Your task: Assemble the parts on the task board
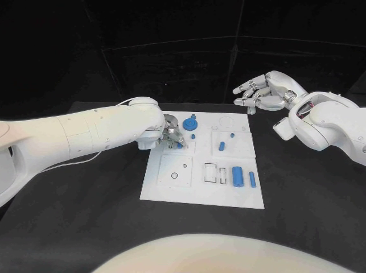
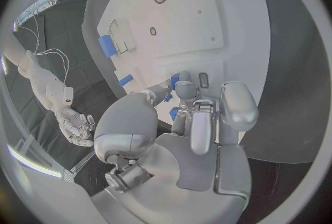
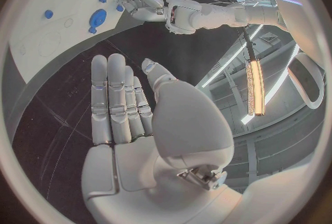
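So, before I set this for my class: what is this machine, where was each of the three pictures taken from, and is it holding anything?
It is a robot with two white arms ending in silver hands. One picture looks down from its head; the two round ones come from cameras at its wrists. On the black table lies a white task board with small blue parts. The left hand is low over the board, fingers opening at a small blue piece; a firm grip cannot be confirmed. The right hand hovers beyond the board, open and empty.

task board [image 1: 201,187]: white, flat, mid-table | blue parts [image 1: 237,174]: scattered on it
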Robot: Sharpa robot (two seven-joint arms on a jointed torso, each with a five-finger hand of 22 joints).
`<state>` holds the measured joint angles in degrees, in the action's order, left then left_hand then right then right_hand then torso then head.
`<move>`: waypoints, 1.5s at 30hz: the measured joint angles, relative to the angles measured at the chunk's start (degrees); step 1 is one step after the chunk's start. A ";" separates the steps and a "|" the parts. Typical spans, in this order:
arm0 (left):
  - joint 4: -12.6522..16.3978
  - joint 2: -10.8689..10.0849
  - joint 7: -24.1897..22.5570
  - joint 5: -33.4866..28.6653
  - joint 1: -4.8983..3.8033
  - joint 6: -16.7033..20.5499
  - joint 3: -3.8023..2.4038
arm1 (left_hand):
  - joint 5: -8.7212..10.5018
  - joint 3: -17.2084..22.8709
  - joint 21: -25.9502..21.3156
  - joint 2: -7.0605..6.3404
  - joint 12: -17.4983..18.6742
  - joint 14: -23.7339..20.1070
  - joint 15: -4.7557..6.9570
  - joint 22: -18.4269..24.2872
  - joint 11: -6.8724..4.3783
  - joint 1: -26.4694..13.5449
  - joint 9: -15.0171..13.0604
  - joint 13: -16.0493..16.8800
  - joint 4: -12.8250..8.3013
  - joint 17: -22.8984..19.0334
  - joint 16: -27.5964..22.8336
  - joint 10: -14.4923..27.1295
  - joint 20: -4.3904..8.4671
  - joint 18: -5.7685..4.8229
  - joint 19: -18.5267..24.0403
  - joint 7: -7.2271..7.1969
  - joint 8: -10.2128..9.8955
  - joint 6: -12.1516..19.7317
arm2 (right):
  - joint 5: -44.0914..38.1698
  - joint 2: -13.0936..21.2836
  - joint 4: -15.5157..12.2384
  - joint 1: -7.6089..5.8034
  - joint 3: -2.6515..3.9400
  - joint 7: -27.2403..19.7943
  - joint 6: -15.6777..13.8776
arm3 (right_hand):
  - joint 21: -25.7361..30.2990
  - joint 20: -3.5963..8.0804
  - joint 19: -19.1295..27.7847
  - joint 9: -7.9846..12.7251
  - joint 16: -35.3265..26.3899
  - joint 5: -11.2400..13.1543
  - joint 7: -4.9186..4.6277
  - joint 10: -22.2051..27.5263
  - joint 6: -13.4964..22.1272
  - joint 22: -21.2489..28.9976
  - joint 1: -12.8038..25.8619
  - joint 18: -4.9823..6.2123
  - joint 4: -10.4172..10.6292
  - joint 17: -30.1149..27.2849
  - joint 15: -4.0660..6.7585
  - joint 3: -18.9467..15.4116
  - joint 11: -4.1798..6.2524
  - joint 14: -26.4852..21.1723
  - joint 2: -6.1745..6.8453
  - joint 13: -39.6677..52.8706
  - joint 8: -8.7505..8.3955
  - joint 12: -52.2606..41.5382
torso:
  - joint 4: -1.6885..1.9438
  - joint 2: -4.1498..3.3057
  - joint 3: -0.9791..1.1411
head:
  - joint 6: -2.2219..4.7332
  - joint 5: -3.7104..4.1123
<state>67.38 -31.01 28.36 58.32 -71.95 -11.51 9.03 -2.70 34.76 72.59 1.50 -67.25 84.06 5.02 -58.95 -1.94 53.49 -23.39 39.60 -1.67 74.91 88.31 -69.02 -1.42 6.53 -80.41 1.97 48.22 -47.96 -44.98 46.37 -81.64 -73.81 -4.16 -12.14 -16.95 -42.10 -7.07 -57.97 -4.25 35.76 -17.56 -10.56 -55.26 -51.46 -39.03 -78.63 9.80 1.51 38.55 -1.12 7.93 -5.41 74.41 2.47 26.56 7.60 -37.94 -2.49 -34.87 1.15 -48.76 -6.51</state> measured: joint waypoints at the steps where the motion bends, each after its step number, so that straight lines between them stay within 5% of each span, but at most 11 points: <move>1: -0.08 0.05 0.00 0.00 0.00 0.00 0.00 | 0.00 0.00 0.00 -0.17 0.00 0.00 0.00 0.00 0.00 -0.17 0.00 0.00 -0.01 0.00 0.00 0.00 0.00 0.00 0.00 0.00 0.00 0.00 | 0.00 0.00 0.00 0.00 0.00 0.00 0.02 | 0.00 0.00 0.00 0.00 0.00 0.00 0.00 0.00 0.00 0.00 0.00 0.00 0.00 0.00 0.00 0.00 0.00 0.00 0.00 0.00 0.00 0.00 | 0.00 0.01 0.00 | 0.00 0.01; 5: -0.48 0.25 0.03 -0.02 0.00 0.07 0.03 | 0.00 0.32 0.00 -0.71 0.00 -0.12 0.12 -0.22 -0.01 -1.07 0.17 -0.03 -0.39 0.00 0.00 -0.01 0.20 0.01 -0.19 -0.04 0.22 -0.19 | 0.00 0.01 0.02 0.00 0.00 0.00 0.13 | 0.23 0.00 0.00 0.00 0.00 0.00 0.00 0.00 0.00 0.06 0.00 0.00 0.17 0.00 0.00 -0.17 0.00 0.00 0.00 -0.07 0.00 0.00 | -0.03 0.01 0.00 | 0.03 0.00; 10: -0.69 0.37 0.07 -0.18 0.12 0.16 0.09 | -0.24 -4.67 0.07 -1.93 0.00 -0.21 0.21 -0.45 -0.42 -4.10 0.44 -0.14 2.44 0.00 0.00 -0.40 0.19 0.02 -0.19 -0.25 0.49 -1.07 | 0.00 -0.05 0.06 0.00 0.00 0.00 0.25 | 0.23 0.00 0.00 0.00 0.00 0.00 0.00 0.00 0.00 0.06 0.00 0.00 0.17 0.00 0.00 -0.17 0.00 0.00 0.00 -0.07 0.00 -0.21 | -0.03 0.01 0.00 | 0.09 0.10; 19: 0.53 -1.00 0.08 -0.78 0.16 0.75 -0.08 | -0.18 -17.12 0.21 -6.58 -0.21 -0.14 0.54 -0.73 -0.42 -7.11 1.07 -0.01 6.58 0.00 0.21 -0.40 0.86 0.04 -0.44 -0.20 0.49 -1.57 | -0.01 -0.07 0.13 0.00 -0.01 0.00 0.39 | 0.23 0.00 0.00 0.01 0.00 0.00 0.00 -0.01 0.00 0.13 0.00 0.00 0.49 0.00 0.00 -0.17 -0.01 0.00 0.00 -0.13 0.00 -0.21 | -0.03 0.01 -0.05 | 0.19 0.19; 22: 1.28 -1.86 0.08 -1.05 0.19 1.12 -1.10 | -0.18 -19.45 0.21 -6.72 -0.21 -0.21 0.61 -0.73 -0.42 -6.97 1.19 0.05 7.38 0.00 0.21 -0.40 0.86 0.05 -0.44 -0.24 0.49 -1.61 | -0.01 -0.06 0.19 0.00 -0.01 0.00 0.42 | 0.23 0.00 0.00 0.01 0.00 0.00 0.00 -0.01 0.00 0.13 0.00 0.00 0.49 0.00 0.00 -0.17 -0.01 0.00 0.00 -0.13 0.00 -0.21 | -0.02 0.01 -0.05 | 0.19 0.27; 25: 2.04 -2.54 0.08 -1.27 0.10 1.53 -2.96 | -0.18 -21.20 0.21 -6.92 -0.20 -0.01 0.81 -0.65 -0.42 -6.77 1.28 -0.09 8.14 0.00 0.21 -0.40 0.86 0.07 -0.44 -0.24 0.49 -1.61 | -0.01 -0.05 0.32 0.00 -0.01 0.00 0.45 | 0.23 0.00 0.00 0.01 0.00 0.00 0.00 -0.01 0.00 0.13 0.00 0.00 0.49 0.00 0.00 -0.17 -0.01 0.00 0.00 -0.13 0.00 -0.21 | -0.01 0.01 -0.05 | 0.19 0.31; 32: 2.51 -3.61 0.02 -1.63 -1.09 2.36 -6.07 | -0.18 -24.73 -0.27 -6.12 0.64 -0.01 0.81 0.44 -0.24 -3.80 1.76 -2.23 9.15 0.00 0.21 0.85 1.06 0.07 -0.24 0.07 0.37 -0.42 | -0.01 -0.15 0.62 0.00 -0.01 0.00 0.52 | 0.23 0.00 0.00 0.01 0.00 0.00 0.00 0.20 0.00 0.13 0.00 0.00 0.49 0.00 0.00 -0.16 -0.22 0.00 0.00 -0.12 0.00 -0.21 | 0.03 0.01 -0.05 | 0.34 0.34; 36: 1.15 -3.36 0.00 -1.79 -2.14 2.02 -6.78 | -0.18 -25.59 -1.59 -4.39 2.13 -0.11 0.22 2.11 0.90 0.38 3.14 -4.80 8.28 0.00 0.21 2.78 0.47 0.08 0.37 1.29 -2.08 2.65 | -0.01 -0.24 0.75 0.00 -0.01 0.00 0.58 | 0.23 0.00 0.00 0.01 0.00 0.00 0.00 0.20 0.00 0.13 0.00 0.00 0.62 0.00 0.00 -0.30 -0.22 0.00 0.00 -0.17 0.00 -0.21 | 0.01 -0.01 -0.05 | 0.49 0.29; 41: -3.97 -1.10 0.03 -1.85 -3.35 -0.40 -7.15 | -0.18 -27.69 -1.80 -2.23 2.26 -0.10 -1.37 2.59 2.23 3.09 5.62 -5.13 8.13 0.00 0.21 3.41 -0.57 0.09 0.93 3.14 -5.45 5.52 | -0.01 -0.42 0.95 0.01 -0.02 0.00 0.62 | 0.23 0.00 0.00 0.01 0.00 0.01 0.00 0.20 0.00 0.12 0.00 0.00 0.62 0.00 0.00 -0.30 -0.22 0.00 0.00 -0.17 0.00 -0.21 | -0.03 -0.08 -0.05 | 0.53 0.44; 45: -8.67 1.45 0.10 -1.49 -3.72 -3.33 -7.19 | -0.18 -28.26 -1.80 -2.11 1.96 0.00 -1.47 2.63 2.37 3.21 6.22 -5.00 8.47 0.00 0.21 3.41 -0.74 0.10 0.93 3.33 -5.81 5.70 | -0.01 -0.56 0.99 0.01 -0.02 0.00 0.63 | 0.23 0.00 0.00 0.02 0.00 0.01 0.00 0.20 0.00 0.12 0.00 0.00 0.62 0.00 0.00 -0.30 -0.22 0.00 0.00 -0.16 0.00 -0.21 | -0.12 -0.12 -0.03 | 0.53 0.42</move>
<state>58.71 -29.56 28.46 56.83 -75.67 -14.83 1.84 -2.88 6.49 70.78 -0.61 -65.29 84.06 3.55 -56.31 0.42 56.69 -17.17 34.60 6.80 74.91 88.52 -65.61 -2.16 6.63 -79.49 5.30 42.41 -42.26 -45.00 45.81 -80.66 -73.80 -4.18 -12.14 -16.32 -41.88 -7.07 -57.97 -4.23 35.76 -17.56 -10.56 -55.06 -51.46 -38.91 -78.63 9.80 2.13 38.55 -1.12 7.63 -5.63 74.41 2.47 26.40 7.60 -38.15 -2.60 -34.99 1.12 -48.23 -6.09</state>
